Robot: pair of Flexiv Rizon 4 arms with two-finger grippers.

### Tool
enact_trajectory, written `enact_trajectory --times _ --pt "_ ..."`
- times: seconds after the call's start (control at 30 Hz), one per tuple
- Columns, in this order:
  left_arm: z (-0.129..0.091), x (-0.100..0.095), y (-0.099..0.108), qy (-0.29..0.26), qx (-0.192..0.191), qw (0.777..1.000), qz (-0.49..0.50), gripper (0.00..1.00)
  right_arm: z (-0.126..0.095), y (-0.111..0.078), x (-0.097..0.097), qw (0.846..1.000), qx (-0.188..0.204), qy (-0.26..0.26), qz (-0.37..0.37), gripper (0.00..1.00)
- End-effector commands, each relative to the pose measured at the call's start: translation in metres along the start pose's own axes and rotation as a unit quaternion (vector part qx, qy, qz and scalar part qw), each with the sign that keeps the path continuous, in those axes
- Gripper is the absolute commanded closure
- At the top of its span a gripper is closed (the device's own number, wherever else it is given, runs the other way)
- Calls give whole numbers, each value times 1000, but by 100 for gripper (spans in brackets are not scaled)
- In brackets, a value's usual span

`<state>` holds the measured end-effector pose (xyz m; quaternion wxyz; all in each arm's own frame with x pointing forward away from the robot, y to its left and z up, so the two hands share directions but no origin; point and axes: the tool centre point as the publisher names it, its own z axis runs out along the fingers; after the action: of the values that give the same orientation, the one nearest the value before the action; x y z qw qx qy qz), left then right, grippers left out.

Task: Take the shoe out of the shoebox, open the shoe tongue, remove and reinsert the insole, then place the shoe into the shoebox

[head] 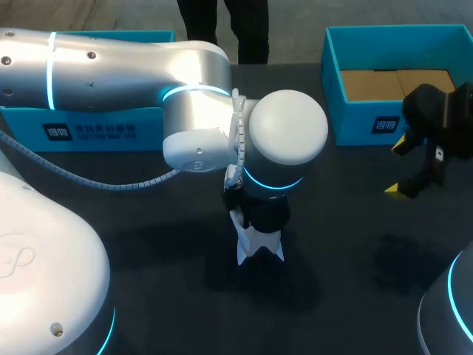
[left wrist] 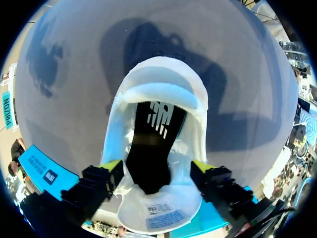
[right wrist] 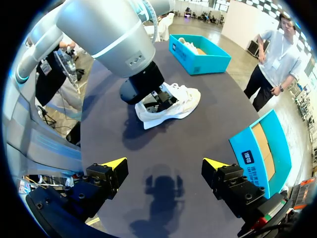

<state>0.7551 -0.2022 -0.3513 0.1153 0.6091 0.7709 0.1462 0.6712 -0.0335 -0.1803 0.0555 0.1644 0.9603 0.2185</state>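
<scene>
Dark desk [head: 355, 244] from above: my left arm [head: 185, 96] reaches to the middle over the white shoe [head: 259, 248], right fingers [head: 399, 168] spread just beside the teal shoebox [head: 336, 111]. Left wrist: left fingers [left wrist: 156, 166] pinch the shoe [left wrist: 163, 79] from both sides, tongue [left wrist: 161, 213] folded back, black insole [left wrist: 151, 148] inside. Right wrist: right fingers [right wrist: 166, 163] spread over the desk [right wrist: 198, 134], shoe [right wrist: 173, 101] upright well ahead, shoebox [right wrist: 247, 153] beside.

Some print is legible. A striped logo [left wrist: 160, 118] marks the insole [left wrist: 147, 159] ahead of the left end effector [left wrist: 157, 167]; a barcode label [left wrist: 161, 217] sits on the tongue [left wrist: 158, 198] under it.
</scene>
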Motion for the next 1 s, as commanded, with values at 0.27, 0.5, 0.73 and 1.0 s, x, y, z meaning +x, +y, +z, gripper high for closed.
enact_trajectory --times 0.27,0.5,0.73,1.0 --pt "-1 7 2 5 1 1000 3 0 2 1 -1 1000 2 1 0 0" --pt "-11 5 19 -2 -7 1000 -3 0 2 1 -1 1000 2 1 0 0" --pt "-20 4 39 -8 -20 1000 -8 0 2 1 -1 1000 2 1 0 0" --pt "-36 1 67 -20 -36 999 -14 0 2 1 -1 1000 2 1 0 0"
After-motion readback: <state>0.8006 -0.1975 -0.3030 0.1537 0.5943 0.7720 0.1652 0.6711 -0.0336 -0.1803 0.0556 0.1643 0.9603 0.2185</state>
